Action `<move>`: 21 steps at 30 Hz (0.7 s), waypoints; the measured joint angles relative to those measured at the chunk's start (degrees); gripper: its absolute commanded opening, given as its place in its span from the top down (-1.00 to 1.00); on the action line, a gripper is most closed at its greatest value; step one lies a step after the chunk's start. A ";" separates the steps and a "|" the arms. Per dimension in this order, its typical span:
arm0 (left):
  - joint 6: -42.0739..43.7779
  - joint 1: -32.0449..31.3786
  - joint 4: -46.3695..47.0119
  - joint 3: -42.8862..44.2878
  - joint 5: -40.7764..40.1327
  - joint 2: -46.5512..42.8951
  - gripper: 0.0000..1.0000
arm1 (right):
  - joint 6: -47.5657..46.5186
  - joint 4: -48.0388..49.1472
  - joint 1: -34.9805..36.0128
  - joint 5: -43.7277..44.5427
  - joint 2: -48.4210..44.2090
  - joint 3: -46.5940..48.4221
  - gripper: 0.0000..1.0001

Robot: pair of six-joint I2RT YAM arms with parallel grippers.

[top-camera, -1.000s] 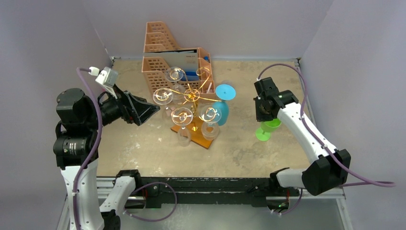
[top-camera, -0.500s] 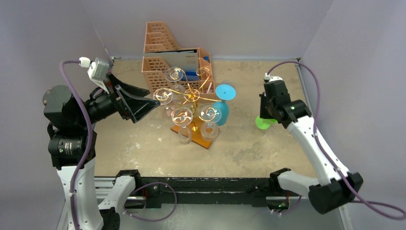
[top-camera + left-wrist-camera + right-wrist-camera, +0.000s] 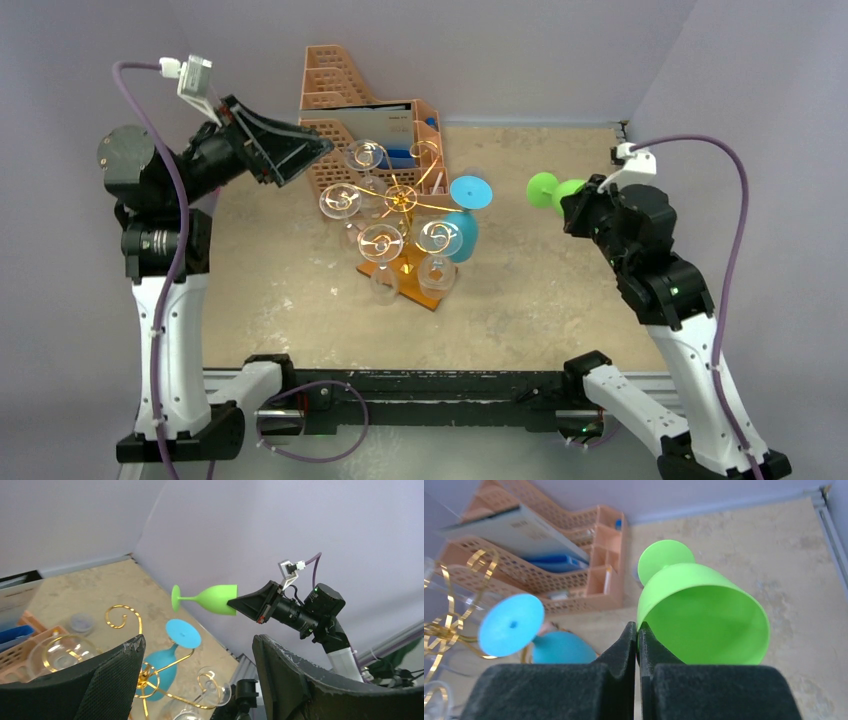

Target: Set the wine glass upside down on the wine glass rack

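Right wrist view: the right hand (image 3: 637,630) is clamped on the rim of the green wine glass (image 3: 704,615). Only here does the bowl's open mouth show.
Left wrist view: the left hand (image 3: 196,647) gapes wide, holding nothing. From here the glass lies level in mid-air.
Overhead: the glass's foot points toward the wine glass rack (image 3: 400,199), well apart from it. A blue glass (image 3: 462,235) hangs there upside down.
Room: sandy, speckled tabletop (image 3: 540,300), lilac walls.
Half a second on: the glass is up from near the tabletop and tipped sideways. The left arm is higher too.
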 measured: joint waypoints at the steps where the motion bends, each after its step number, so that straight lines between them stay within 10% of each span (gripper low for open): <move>1: -0.24 -2.34 0.48 0.33 -1.20 1.18 -0.54 | 0.20 1.75 0.00 -0.09 -0.83 -0.15 1.00; 21: -8.76 -36.96 10.82 5.03 -32.02 17.53 -0.34 | -0.81 31.58 0.00 -8.83 -7.69 -8.37 1.00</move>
